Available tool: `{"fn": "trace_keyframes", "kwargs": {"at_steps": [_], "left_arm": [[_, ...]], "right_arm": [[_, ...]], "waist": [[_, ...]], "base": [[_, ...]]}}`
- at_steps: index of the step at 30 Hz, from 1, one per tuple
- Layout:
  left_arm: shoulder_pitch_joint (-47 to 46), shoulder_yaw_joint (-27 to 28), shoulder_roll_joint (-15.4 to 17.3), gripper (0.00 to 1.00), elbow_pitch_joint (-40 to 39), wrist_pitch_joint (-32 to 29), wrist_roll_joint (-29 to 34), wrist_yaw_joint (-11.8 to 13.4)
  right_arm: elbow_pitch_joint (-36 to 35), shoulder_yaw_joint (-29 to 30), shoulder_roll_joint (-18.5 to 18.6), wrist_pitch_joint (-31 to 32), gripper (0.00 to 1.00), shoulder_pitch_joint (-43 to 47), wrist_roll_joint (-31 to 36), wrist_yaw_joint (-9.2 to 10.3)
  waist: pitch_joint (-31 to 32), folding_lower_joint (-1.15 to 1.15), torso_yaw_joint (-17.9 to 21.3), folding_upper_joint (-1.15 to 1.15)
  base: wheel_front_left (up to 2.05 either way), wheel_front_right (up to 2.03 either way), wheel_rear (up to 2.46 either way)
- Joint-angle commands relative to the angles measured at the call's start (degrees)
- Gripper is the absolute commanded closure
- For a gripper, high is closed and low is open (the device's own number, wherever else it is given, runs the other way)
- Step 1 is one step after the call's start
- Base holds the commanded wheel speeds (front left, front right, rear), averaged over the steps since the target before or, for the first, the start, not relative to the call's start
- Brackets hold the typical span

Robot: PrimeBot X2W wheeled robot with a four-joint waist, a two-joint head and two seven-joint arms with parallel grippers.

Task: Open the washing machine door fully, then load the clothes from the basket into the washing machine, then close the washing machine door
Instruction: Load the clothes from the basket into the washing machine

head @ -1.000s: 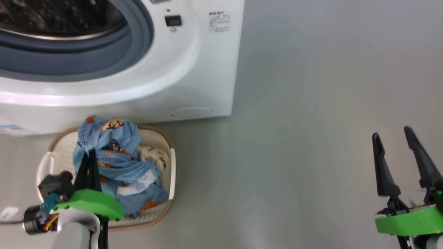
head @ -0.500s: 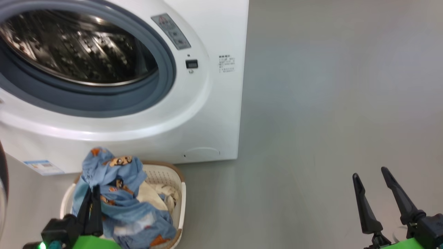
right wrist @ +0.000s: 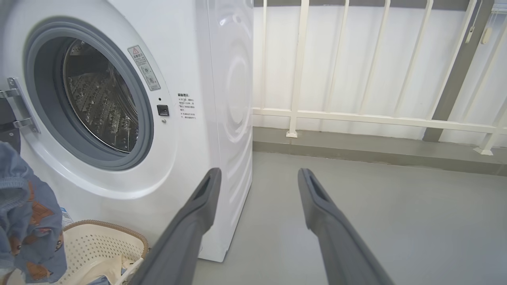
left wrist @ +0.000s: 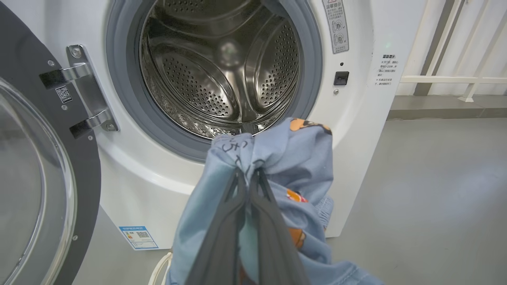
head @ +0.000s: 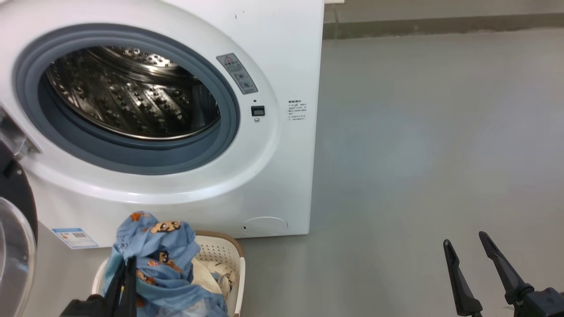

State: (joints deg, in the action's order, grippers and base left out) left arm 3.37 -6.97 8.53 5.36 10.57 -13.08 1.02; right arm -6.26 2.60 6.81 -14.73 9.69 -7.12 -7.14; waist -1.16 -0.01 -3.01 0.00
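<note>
one washing machine (head: 273,53), its one door (head: 20,193) swung open at nine o'clock. one basket (head: 229,255) sits on the floor (head: 418,154) at six o'clock of the drum (head: 132,97), with two clothes: one blue printed garment (head: 158,246) and one cream piece (head: 207,277). the left end effector (head: 125,286) is pinched tight on the blue printed garment. the right end effector (head: 465,237) is spread wide and empty at four o'clock.

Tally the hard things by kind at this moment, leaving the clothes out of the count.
Washing machine: 1
Washing machine door: 1
Basket: 1
Grippers: 2 (left gripper shut on the clothes, right gripper open)
Total: 5
</note>
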Motion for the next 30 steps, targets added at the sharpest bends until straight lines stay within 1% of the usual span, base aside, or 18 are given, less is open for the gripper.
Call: {"fn": "trace_keyframes", "kwargs": {"at_steps": [1,13,30], "left_arm": [[-0.83,1.81,1.14,1.00,-2.57,-0.26,0.24,0.56],[0.94,1.25,2.21,1.00,-5.64,-2.12,-0.23,0.60],[1.50,0.79,2.60,1.00,-5.79,-1.96,-1.24,0.77]], "right_arm": [[-1.14,-1.30,0.52,-0.27,0.00,-0.14,0.25,-0.35],[-0.84,-1.18,-0.19,-0.27,0.00,0.66,0.48,-0.35],[-0.50,-1.47,-0.21,-0.27,0.00,0.71,0.51,-0.35]], "waist": [[0.90,0.01,-0.30,0.00],[2.76,0.01,-0.56,0.00],[3.54,0.01,-0.65,0.00]], "base": [[0.00,0.00,0.00],[0.00,0.00,0.00],[0.00,0.00,0.00]]}}
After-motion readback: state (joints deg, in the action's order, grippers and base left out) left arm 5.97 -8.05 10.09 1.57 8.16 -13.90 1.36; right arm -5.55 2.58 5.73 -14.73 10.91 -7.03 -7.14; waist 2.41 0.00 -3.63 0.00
